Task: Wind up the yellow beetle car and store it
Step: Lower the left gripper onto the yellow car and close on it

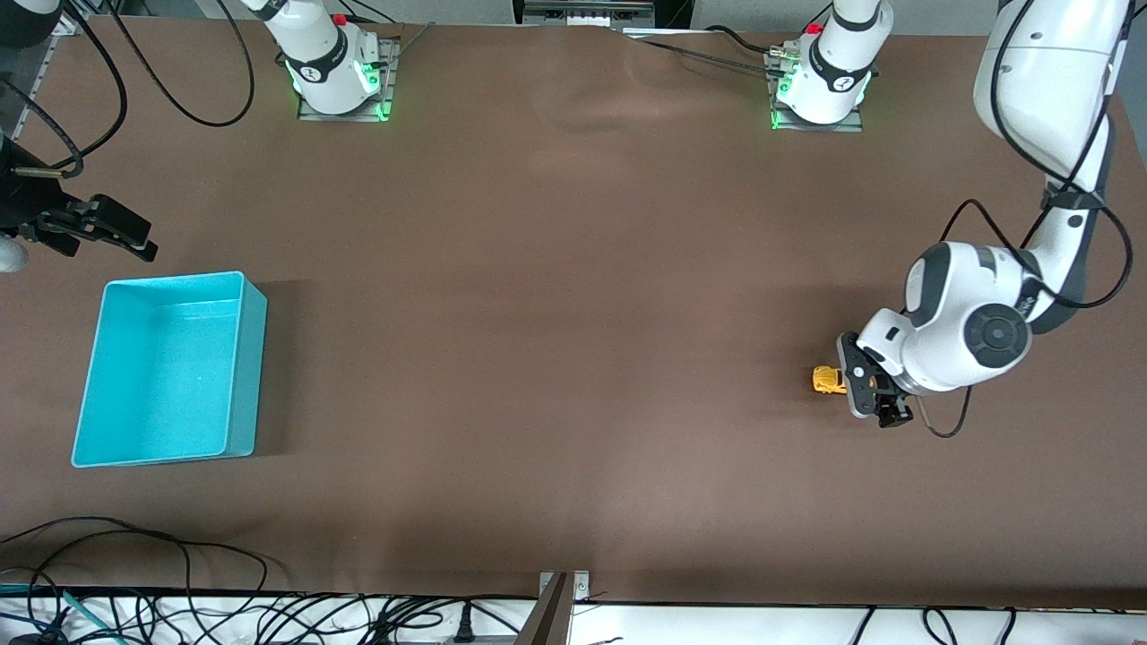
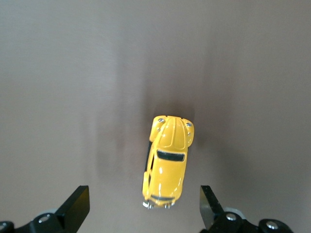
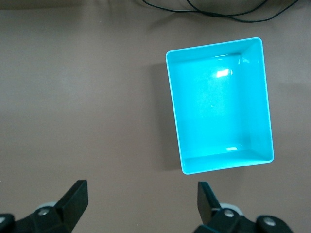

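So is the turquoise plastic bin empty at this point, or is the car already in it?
Empty. The turquoise plastic bin shows only its bare floor; the tiny yellow beetle car sits on the table under the open left gripper.

You were working in a robotics lab, not a home: two white robot arms stood bolted on metal base plates (image 1: 340,109) lit green along a wide table covered in plain brown cloth (image 1: 556,296), with loose black cables (image 1: 179,618) tangled along its edge nearest the front camera.

Brown-covered table (image 1: 573,313), cables (image 1: 134,609) along edge.
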